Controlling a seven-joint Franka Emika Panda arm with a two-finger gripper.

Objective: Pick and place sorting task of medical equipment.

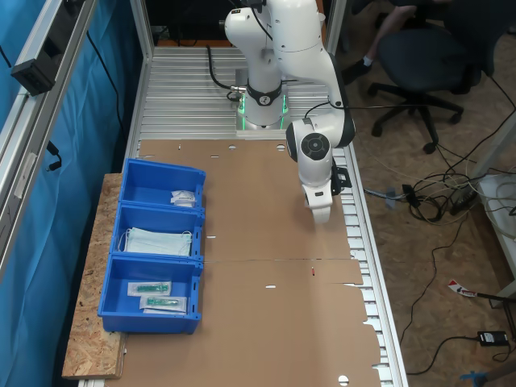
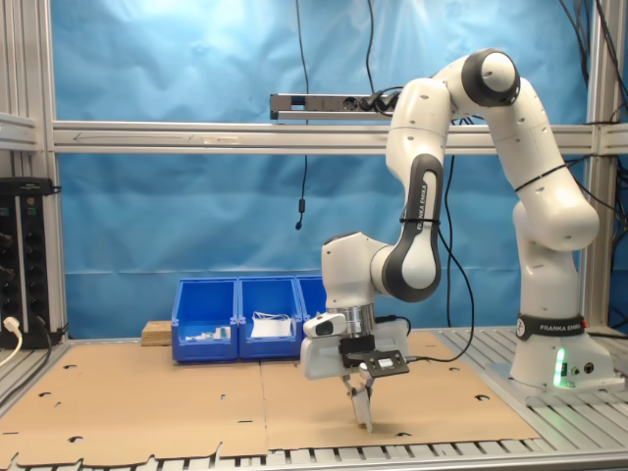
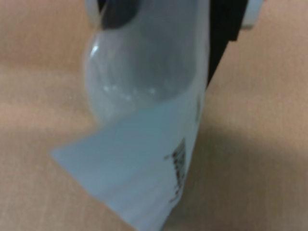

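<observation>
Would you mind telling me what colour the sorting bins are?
Blue; the bins show best in the first exterior view.

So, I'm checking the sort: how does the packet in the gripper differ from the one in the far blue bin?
The held packet hangs on edge from the gripper, just over the cardboard; the binned packet lies flat in the end bin. The held one sits across the table from the bins; the binned one rests by the masks' compartment. Both look pale and thin.
</observation>
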